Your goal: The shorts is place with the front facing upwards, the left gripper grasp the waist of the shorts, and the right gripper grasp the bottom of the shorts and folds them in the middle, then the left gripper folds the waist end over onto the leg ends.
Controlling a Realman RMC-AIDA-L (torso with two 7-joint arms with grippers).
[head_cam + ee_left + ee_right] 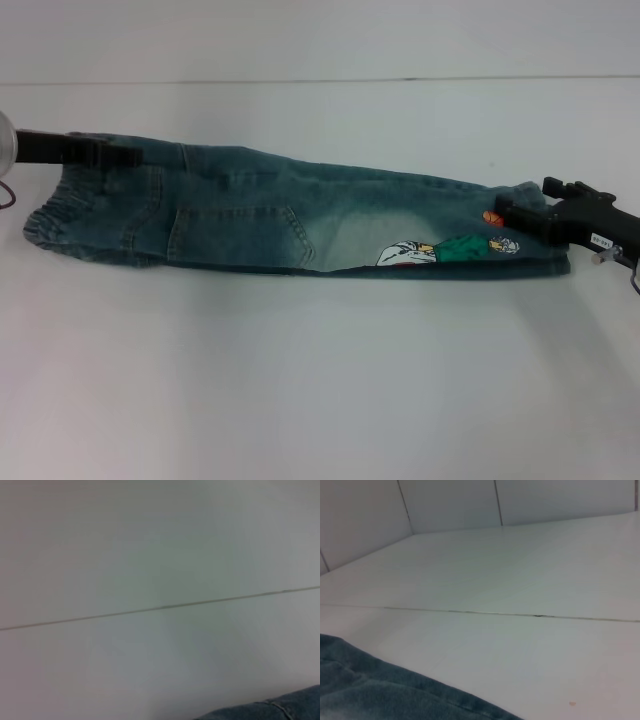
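The blue denim shorts (250, 215) lie doubled lengthwise across the table, with the elastic waist (55, 215) at the left and the leg ends (530, 250) at the right. A cartoon patch (440, 250) shows along the near folded edge. My left gripper (125, 155) rests on the far corner of the waist, opening. At the far corner of the leg ends, my right gripper (503, 210) is opening at the hem. Each wrist view shows only a strip of the shorts' denim (285, 707) (370, 690).
The white table (320, 380) spreads wide in front of the shorts. A thin seam (320, 80) crosses it behind them. A tiled wall (450, 505) rises beyond the table in the right wrist view.
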